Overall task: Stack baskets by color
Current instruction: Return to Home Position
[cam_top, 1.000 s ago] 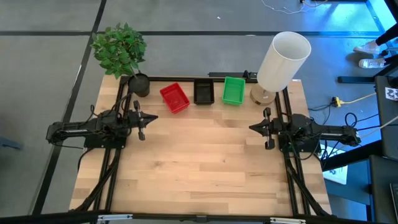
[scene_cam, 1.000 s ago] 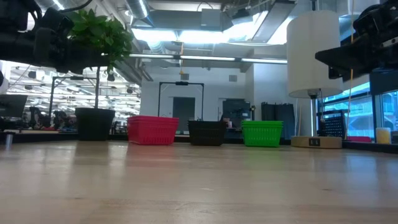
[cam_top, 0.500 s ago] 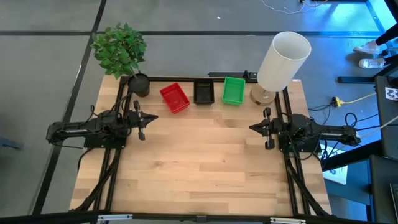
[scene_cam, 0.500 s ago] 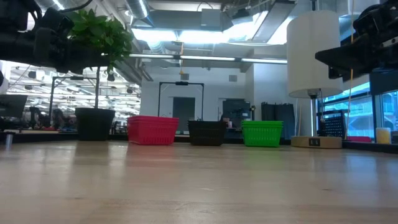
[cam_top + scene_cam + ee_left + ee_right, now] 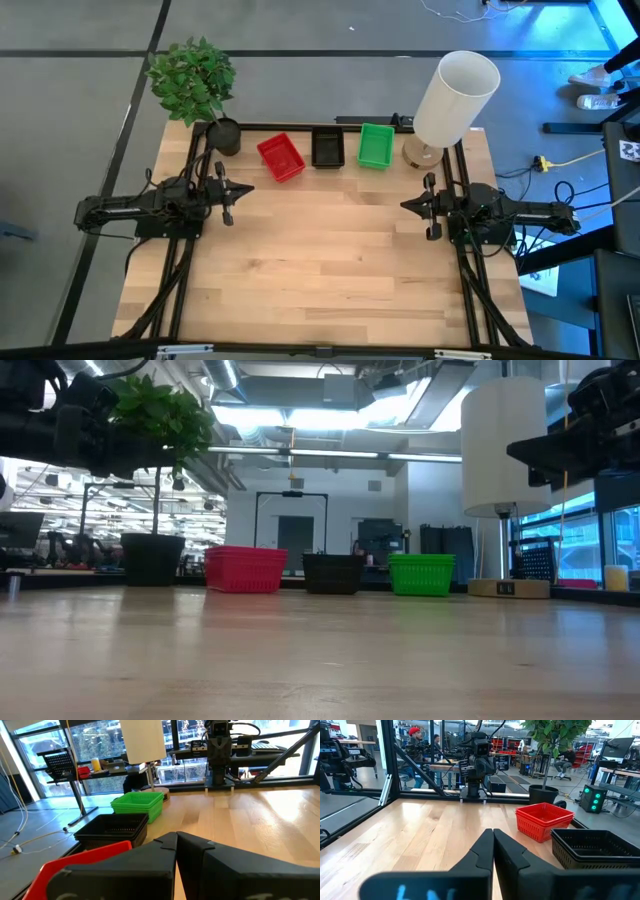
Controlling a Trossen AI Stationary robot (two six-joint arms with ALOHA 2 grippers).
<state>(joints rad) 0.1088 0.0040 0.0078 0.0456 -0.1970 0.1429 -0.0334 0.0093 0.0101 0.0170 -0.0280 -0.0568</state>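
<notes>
Three baskets stand in a row on their bottoms at the table's far edge: a red basket (image 5: 281, 157) turned askew, a black basket (image 5: 327, 147) and a green basket (image 5: 376, 145). In the right wrist view the red basket (image 5: 544, 820) and the black basket (image 5: 592, 847) look like stacks of nested baskets. My left gripper (image 5: 248, 189) is shut at the table's left side, pointing level toward the right. My right gripper (image 5: 405, 205) is shut at the right side, pointing level toward the left. Both are clear of the baskets.
A potted plant (image 5: 195, 85) in a black pot (image 5: 226, 136) stands at the far left corner. A tall white cylinder (image 5: 455, 97) on a round wooden base stands at the far right corner. The bare wooden tabletop (image 5: 330, 260) spreads between the arms.
</notes>
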